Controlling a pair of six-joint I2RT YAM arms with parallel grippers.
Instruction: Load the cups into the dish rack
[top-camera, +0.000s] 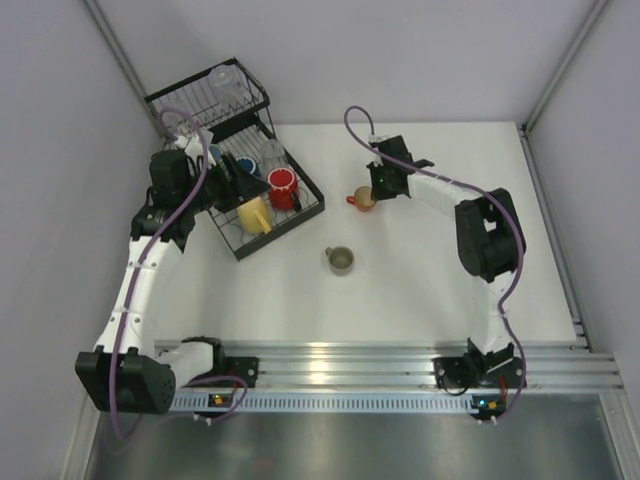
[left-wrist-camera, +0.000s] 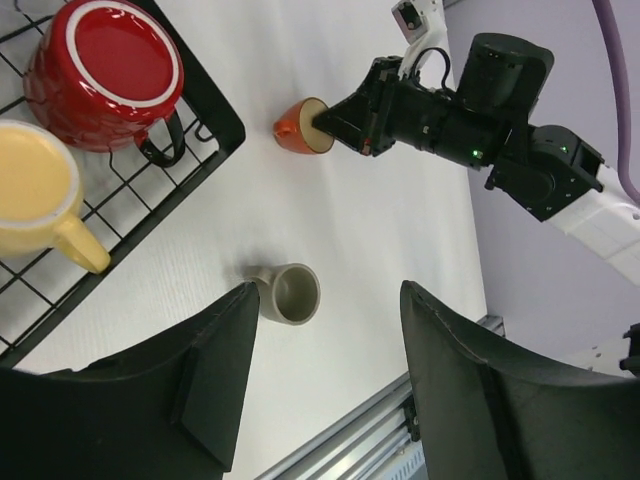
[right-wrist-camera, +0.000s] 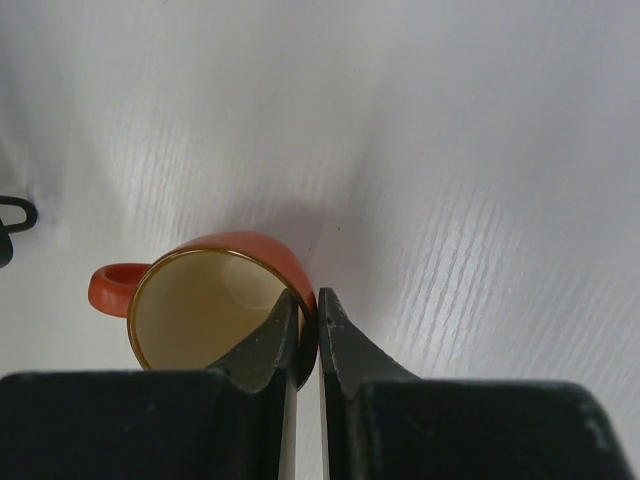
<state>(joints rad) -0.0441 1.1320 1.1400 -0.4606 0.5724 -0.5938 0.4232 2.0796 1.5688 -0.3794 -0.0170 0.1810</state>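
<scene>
The cups in sight are five handled mugs and at least one clear tumbler (top-camera: 222, 78). The red mug (top-camera: 282, 185), yellow mug (top-camera: 255, 215) and a blue mug (top-camera: 245, 164), partly hidden by the left arm, lie in the low tray of the dish rack (top-camera: 290, 225) at the far left. The tumbler sits in the rack's taller basket. The olive-grey mug (top-camera: 340, 260) stands alone on the white table (top-camera: 420, 290), nearer than the rest. The orange-red mug (top-camera: 363, 198) is just right of the tray. The right gripper (right-wrist-camera: 308, 300) pinches its wall, one finger inside the rim and one outside, the forearm reaching left from a bent elbow. The left gripper (left-wrist-camera: 330, 295) hangs over the tray's edge, fingers spread wide and holding nothing.
</scene>
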